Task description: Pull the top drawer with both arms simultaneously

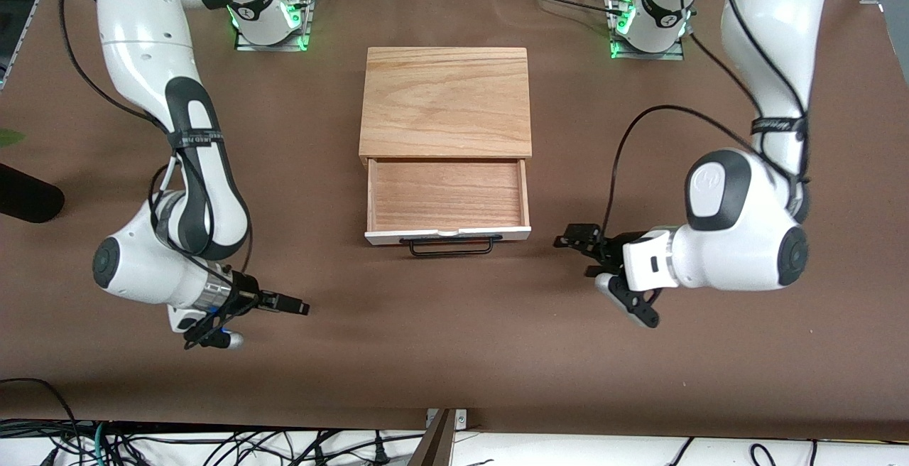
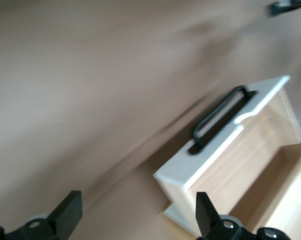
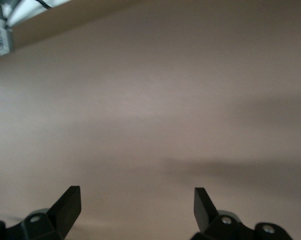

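The top drawer (image 1: 447,194) stands pulled out of the light-wood cabinet (image 1: 446,100), and its wooden tray is empty. Its white front panel (image 1: 447,234) carries the black bar handle (image 1: 451,246). My left gripper (image 1: 574,254) is open and empty, high over the table beside the drawer front, toward the left arm's end. The left wrist view shows the panel (image 2: 215,145), the handle (image 2: 220,117) and a second white drawer front (image 2: 178,217) below it, ahead of my open left gripper (image 2: 138,210). My right gripper (image 1: 302,307) is open and empty, over bare table toward the right arm's end; the right wrist view (image 3: 137,207) shows mostly table.
A dark rounded object (image 1: 25,199) lies at the table's edge on the right arm's end. Brown table (image 1: 454,352) spreads between the drawer front and the front edge, where cables hang. The right gripper's tip (image 2: 288,6) shows far off in the left wrist view.
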Tool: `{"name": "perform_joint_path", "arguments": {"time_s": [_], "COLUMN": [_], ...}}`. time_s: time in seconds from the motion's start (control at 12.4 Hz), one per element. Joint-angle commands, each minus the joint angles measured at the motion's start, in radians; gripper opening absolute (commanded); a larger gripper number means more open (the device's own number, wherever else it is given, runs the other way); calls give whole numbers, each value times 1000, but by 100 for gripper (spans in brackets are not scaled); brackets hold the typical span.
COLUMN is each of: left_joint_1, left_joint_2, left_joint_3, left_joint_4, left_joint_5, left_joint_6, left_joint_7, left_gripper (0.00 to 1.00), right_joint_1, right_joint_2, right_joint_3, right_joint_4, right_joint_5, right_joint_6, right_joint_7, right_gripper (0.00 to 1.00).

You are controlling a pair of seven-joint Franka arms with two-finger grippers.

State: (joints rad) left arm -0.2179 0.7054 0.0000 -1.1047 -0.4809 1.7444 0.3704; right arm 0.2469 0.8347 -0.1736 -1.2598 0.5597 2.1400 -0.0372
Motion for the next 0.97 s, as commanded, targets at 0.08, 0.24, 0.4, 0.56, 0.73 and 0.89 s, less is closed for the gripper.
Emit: {"name": "perform_joint_path", "arguments": {"time_s": [0.08, 0.24, 0.4, 0.56, 0.73, 0.89], "left_joint_1": [-23, -46, -41, -5, 28, 83], "left_joint_2": [-144, -223, -344, -478, -584, -610], "left_joint_3": [-8, 1, 8, 14, 14, 14], "left_joint_4": [-37, -61, -169, -321, -435, -483], "left_joint_5": [286, 399, 441, 494, 510, 489], "left_joint_6": [-124, -164, -186, -178, -175, -145], "left_joint_7": [-180, -186, -192, -209, -238, -290], "left_gripper": [100, 100, 100, 100, 100, 100], "right_joint_1": [-72, -112, -158, -190, -215, -213], "right_joint_2": [-294, -386, -515, -638, -715, -761], "right_joint_3": [23, 23, 23, 22, 22, 23], "right_joint_4": [-300, -344, -369, -401, -405, -417], "right_joint_5": [-254, -380, -432, -435, -442, -524], "right_joint_6": [0, -17, -75, -115, -192, -224], "right_joint_7": [-15, -17, -15, -13, -12, -16], "right_gripper": [100, 100, 100, 100, 100, 100]}}
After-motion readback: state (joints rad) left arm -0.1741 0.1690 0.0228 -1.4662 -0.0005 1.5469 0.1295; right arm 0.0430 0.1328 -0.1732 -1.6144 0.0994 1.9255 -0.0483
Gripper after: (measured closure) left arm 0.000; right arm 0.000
